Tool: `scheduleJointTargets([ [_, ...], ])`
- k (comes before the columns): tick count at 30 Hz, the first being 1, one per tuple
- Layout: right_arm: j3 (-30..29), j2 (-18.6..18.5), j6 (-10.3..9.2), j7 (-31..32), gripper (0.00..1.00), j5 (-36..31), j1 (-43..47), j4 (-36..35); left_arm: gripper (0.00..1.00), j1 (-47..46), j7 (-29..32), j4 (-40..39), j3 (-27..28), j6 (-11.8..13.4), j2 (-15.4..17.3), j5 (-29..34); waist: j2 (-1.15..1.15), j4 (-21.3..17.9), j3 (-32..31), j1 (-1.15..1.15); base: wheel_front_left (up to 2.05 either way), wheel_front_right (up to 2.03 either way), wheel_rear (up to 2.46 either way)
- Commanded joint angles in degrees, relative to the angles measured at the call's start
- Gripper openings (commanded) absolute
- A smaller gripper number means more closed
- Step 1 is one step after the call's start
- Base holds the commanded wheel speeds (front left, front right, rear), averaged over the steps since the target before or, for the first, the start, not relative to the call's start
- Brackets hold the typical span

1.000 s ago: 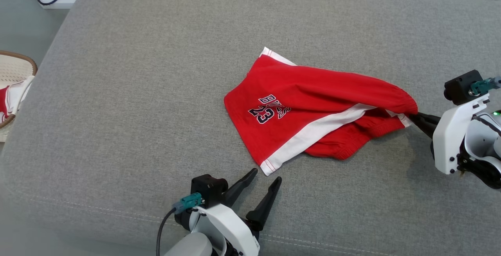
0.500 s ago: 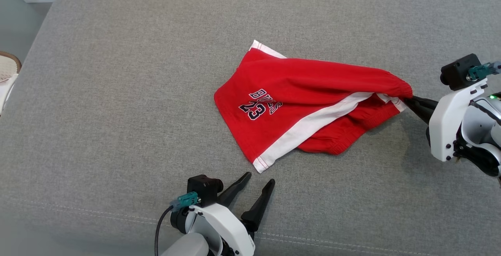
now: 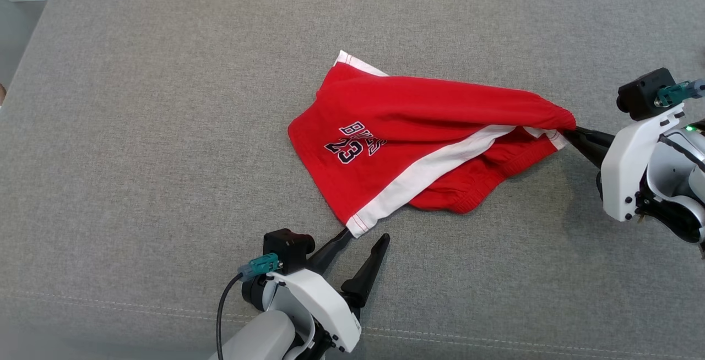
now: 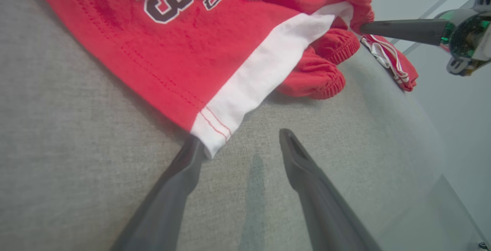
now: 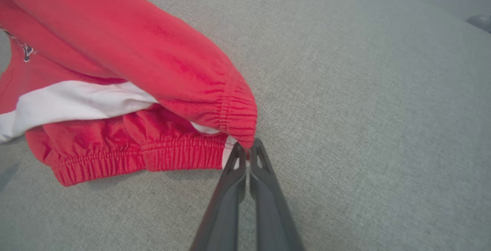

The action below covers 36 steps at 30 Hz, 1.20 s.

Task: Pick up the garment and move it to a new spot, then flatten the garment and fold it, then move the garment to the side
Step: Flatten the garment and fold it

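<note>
I saw the red shorts [image 3: 418, 145] lying crumpled around the middle of the grey cushion [image 3: 165, 129]. The right gripper [image 3: 575, 134] had its jaws pinching the end of their waistband. The left gripper [image 3: 364, 234], nearer the cushion's front edge, held its jaws spread at the white hem corner, one finger seemingly touching it.

Head camera looks down; close, low wrist cameras share the garment [image 3: 418, 123].
</note>
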Motion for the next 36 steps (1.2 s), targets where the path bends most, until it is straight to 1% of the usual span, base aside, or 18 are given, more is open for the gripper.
scheduleJointTargets([
  [1, 0.11, -0.91, -0.01, -0.85, 0.0, -0.65, -0.04, -0.55, 1.0, -2.11, -0.51, -1.68, 1.9, -0.41, 0.33, 0.32, 0.0, 0.0, 0.05, 0.0, 0.0, 0.0, 0.0],
  [2, 0.08, -0.92, -0.01, -0.9, 0.0, -0.58, 0.01, -0.48, 0.98, -2.1, -0.51, -2.19, 2.14, -0.41, 0.33, 0.83, 0.0, 0.02, 0.09, 0.0, 0.0, 0.0, 0.0],
  [4, 0.09, -0.88, -0.01, -1.07, 0.0, -0.56, 0.07, -0.33, 0.8, -1.82, -0.51, -3.0, 2.4, -0.41, 0.33, 1.29, 0.0, 0.08, 0.12, 0.0, 0.0, 0.0, 0.0],
  [6, 0.1, -0.8, -0.01, -1.19, 0.0, -0.44, 0.19, -0.21, 0.47, -1.58, -0.51, -3.46, 2.47, -0.42, 0.33, 1.66, 0.0, 0.15, 0.12, 0.0, 0.0, 0.0, 0.0],
  [7, 0.15, -0.76, -0.01, -1.2, 0.0, -0.44, 0.2, -0.19, 0.27, -1.58, -0.51, -3.53, 2.22, -0.42, 0.33, 1.93, 0.0, 0.16, 0.15, 0.0, 0.0, 0.0, 0.0],
  [8, 0.16, -0.69, -0.01, -1.27, 0.0, -0.36, 0.19, -0.18, 0.0, -1.59, -0.51, -3.62, 2.2, -0.42, 0.33, 2.11, 0.0, 0.17, 0.19, 0.0, 0.0, 0.0, 0.0],
  [13, -0.41, -0.39, -0.01, -2.09, 0.0, 1.27, -0.08, -0.95, 0.0, -2.3, -0.51, -5.54, 3.96, -0.42, 0.95, 2.42, 0.0, 0.1, -0.09, 0.0, 0.0, 0.0, 0.0],
  [16, -2.07, -0.54, -0.01, -2.77, 0.0, 5.5, 0.58, -2.22, 0.0, -3.31, -0.51, -9.66, 6.09, -0.42, 3.15, 0.66, 0.0, 0.12, -1.3, 0.0, 0.0, 0.0, 0.0],
  [18, -3.5, -1.13, -0.01, -2.58, 0.0, 9.6, 1.03, -3.74, 0.0, -5.17, -0.51, -12.78, 4.84, -0.42, 7.26, -1.07, 0.0, 0.15, -2.31, 0.0, 0.0, 0.0, 0.0],
  [20, -4.55, -2.47, -0.01, -2.21, 0.0, 12.76, 1.02, -5.47, 0.0, -8.17, -0.51, -15.6, 2.93, -0.42, 12.95, -4.29, 0.0, 0.22, -3.47, 0.0, 0.0, 0.0, 0.0],
  [24, -6.74, -4.45, -0.01, -1.51, 0.0, 19.17, 0.94, -9.31, 0.0, -14.67, 2.95, -21.12, -0.57, -0.42, 24.29, -15.02, 0.0, 0.1, -5.74, 0.0, 0.0, 0.0, 0.0],
  [27, -8.56, -4.77, -0.01, -0.12, 0.0, 25.53, 1.36, -12.39, 0.0, -18.74, 6.92, -25.04, -1.4, -0.42, 30.54, -22.79, 0.0, -0.29, -7.34, 0.0, 0.0, 0.0, 0.0],
  [30, -11.15, -4.32, -0.01, 1.96, 0.0, 33.68, 2.24, -15.02, 0.0, -22.08, 10.64, -27.36, -1.56, -0.42, 34.29, -29.13, 0.0, -0.62, -8.98, 0.0, 0.0, 0.0, 0.0],
  [31, -11.15, -4.32, -0.01, 1.96, 0.0, 33.68, 2.24, -15.02, 0.0, -22.08, 10.64, -27.36, -1.56, -0.42, 34.29, -29.13, 0.0, -0.62, -8.98, 0.0, 0.0, 0.0, 0.0],
  [32, -12.56, -3.74, -0.01, 5.81, 0.0, 40.79, 3.5, -14.84, 0.0, -23.82, 13.19, -27.4, -1.83, -0.42, 35.54, -32.56, 0.0, -0.93, -10.26, 0.0, 0.0, 0.0, 0.0],
  [33, -12.68, -3.56, -0.01, 9.2, 0.0, 44.76, 4.16, -14.17, 0.0, -24.55, 15.14, -27.47, -2.47, -0.42, 36.03, -33.93, 0.0, -1.14, -10.8, 0.0, 0.0, 0.0, 0.0],
  [34, -12.68, -3.56, -0.01, 9.2, 0.0, 44.76, 4.16, -14.17, 0.0, -24.55, 15.14, -27.47, -2.47, -0.42, 36.03, -33.93, 0.0, -1.14, -10.8, 0.0, 0.0, 0.0, 0.0],
  [36, -12.78, -3.59, -0.01, 14.11, 0.0, 50.03, 4.14, -13.23, 0.0, -25.9, 17.78, -26.97, -3.15, -0.42, 36.57, -36.03, 0.0, -1.4, -11.49, 0.0, 0.0, 0.0, 0.0],
])
